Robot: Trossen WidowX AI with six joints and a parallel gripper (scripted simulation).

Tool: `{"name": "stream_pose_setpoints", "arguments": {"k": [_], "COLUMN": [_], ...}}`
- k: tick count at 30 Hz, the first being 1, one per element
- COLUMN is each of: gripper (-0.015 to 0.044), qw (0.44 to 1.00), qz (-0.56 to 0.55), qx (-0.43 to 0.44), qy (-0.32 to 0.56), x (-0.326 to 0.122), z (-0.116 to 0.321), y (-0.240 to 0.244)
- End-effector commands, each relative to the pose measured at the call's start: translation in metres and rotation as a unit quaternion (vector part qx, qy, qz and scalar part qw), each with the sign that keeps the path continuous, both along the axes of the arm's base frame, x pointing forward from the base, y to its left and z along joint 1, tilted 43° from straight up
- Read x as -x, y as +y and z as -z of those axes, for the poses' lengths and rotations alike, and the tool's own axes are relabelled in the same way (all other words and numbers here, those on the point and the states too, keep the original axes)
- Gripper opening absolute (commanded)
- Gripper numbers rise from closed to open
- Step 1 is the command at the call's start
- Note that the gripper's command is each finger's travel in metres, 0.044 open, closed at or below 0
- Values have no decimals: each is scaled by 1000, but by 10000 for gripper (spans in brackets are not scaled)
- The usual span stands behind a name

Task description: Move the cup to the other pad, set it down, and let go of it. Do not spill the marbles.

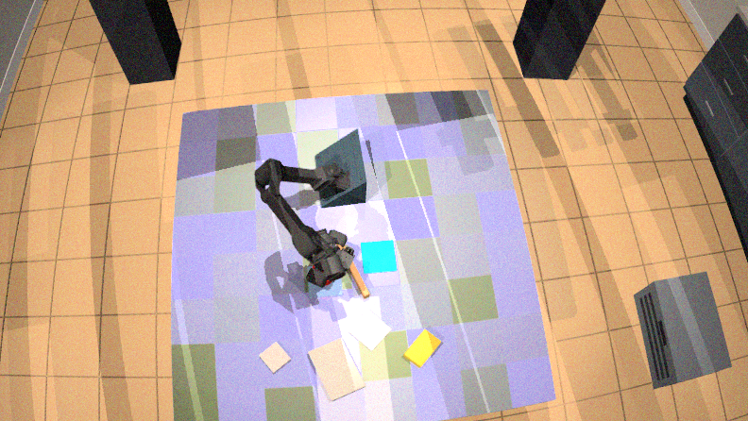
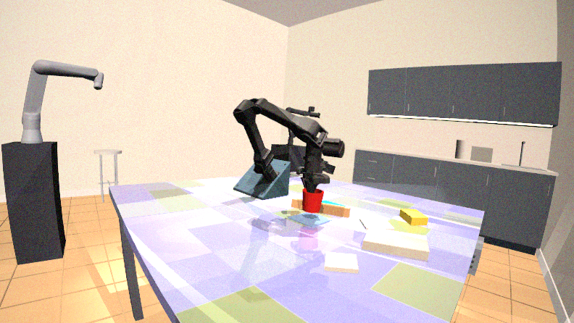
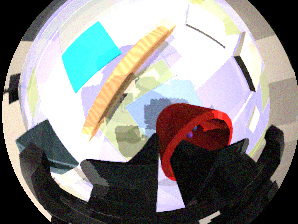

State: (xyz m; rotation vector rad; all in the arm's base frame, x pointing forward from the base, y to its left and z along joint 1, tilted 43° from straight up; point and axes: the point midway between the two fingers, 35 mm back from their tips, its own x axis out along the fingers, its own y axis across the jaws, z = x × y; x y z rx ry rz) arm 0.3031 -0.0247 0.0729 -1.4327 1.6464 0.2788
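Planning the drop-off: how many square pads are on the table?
2: a bright cyan pad beyond the wooden bar, and a pale blue pad beneath the lifted red cup.

Dark grey jointed arm (image 2: 280, 116), teal wedge base (image 2: 263, 182).
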Motion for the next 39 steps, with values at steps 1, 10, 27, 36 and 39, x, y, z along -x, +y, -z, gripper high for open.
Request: {"name": "stream_pose_setpoints", "arguments": {"k": [1, 10, 27, 36, 39], "gripper": [0, 0, 0, 0, 0], "qw": [1000, 1000, 1000, 1000, 1000], "qz": [0, 0, -2, -1, -1], "qx": [-2, -1, 1, -1, -1], "qy": [-3, -3, -1, -2, -2], "x": [1, 2, 2, 9, 12], "z": [-12, -22, -20, -8, -3], "y": [12, 20, 19, 32, 38]}}
